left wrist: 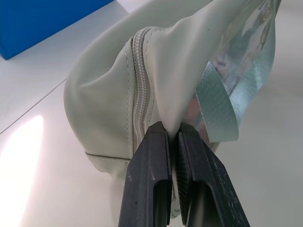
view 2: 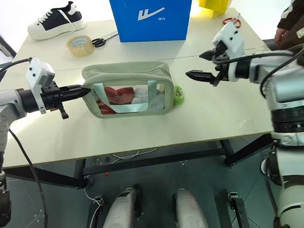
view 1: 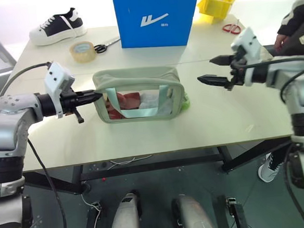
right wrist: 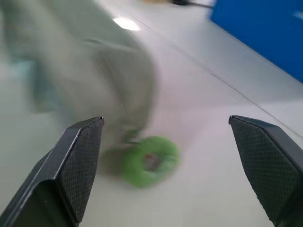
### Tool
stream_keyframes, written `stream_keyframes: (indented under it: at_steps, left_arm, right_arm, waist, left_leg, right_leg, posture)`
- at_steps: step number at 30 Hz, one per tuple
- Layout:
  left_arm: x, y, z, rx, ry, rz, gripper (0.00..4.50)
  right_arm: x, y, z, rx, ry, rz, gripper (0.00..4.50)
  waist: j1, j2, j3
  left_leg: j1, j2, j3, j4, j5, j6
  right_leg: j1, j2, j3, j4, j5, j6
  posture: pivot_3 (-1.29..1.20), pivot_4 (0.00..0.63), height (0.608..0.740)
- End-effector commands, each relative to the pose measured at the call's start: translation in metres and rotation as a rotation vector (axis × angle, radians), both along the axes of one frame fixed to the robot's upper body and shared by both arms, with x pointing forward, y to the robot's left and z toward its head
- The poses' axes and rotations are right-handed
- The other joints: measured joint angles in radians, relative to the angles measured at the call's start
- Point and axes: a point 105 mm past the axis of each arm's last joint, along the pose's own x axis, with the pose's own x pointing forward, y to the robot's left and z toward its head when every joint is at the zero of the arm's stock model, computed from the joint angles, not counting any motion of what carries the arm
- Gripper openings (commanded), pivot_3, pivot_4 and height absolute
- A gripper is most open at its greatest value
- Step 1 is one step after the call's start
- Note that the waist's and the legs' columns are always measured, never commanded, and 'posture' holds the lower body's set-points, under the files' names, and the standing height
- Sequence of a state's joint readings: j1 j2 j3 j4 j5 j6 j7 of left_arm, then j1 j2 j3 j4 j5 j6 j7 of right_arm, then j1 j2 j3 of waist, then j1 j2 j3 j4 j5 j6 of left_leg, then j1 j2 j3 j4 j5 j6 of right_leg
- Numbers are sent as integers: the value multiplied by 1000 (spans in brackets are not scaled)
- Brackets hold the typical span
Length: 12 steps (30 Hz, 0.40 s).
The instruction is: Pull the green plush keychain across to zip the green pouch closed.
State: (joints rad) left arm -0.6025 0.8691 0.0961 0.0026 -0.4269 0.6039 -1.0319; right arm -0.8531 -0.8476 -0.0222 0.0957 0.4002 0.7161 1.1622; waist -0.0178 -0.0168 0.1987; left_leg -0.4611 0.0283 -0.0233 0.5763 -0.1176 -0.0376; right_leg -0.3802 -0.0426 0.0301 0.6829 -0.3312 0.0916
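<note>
The green pouch (view 1: 137, 83) stands upright in the middle of the table, its clear window side facing me. My left gripper (view 1: 98, 96) is shut on the fabric of the pouch's left end; in the left wrist view its fingers (left wrist: 156, 142) pinch a fold beside the zipper (left wrist: 139, 85), whose teeth are meshed there. The green plush keychain (view 1: 185, 102) lies on the table against the pouch's right end, also in the right wrist view (right wrist: 150, 161). My right gripper (view 1: 205, 70) hangs open in the air, right of and above the keychain, holding nothing.
A big blue box (view 1: 155, 14) stands behind the pouch. A tape roll (view 1: 83, 51), black scissors (view 1: 105, 45) and a shoe (view 1: 58, 27) lie at the back left. A yellow bin (view 1: 217, 4) and red scissors (view 1: 231, 28) are at the back right. A person (view 1: 294, 26) is at the right edge.
</note>
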Motion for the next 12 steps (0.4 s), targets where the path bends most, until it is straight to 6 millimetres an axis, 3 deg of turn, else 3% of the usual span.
stream_keyframes:
  at_steps: [1,6,12]
  left_arm:
    - [-8,4,33,-70,-64,-20,1557]
    - [-15,19,60,-180,-45,7,3978]
    - [-24,51,77,-176,-83,94,3978]
  right_arm:
    - [-29,25,21,-5,-36,195,4452]
    - [-30,43,28,9,-86,215,4452]
    - [-23,36,25,26,-97,153,4452]
  waist:
    - [-4,0,0]
    - [-2,0,0]
    - [-1,0,0]
  left_leg:
    - [0,0,0,0,0,0]
    - [0,1,0,1,0,0]
    - [0,0,1,0,0,0]
  right_leg:
    - [0,0,0,0,0,0]
    - [0,0,0,0,0,0]
    - [-1,-1,0,0,0,0]
  posture:
    - [0,150,740]
    - [0,150,740]
    - [0,150,740]
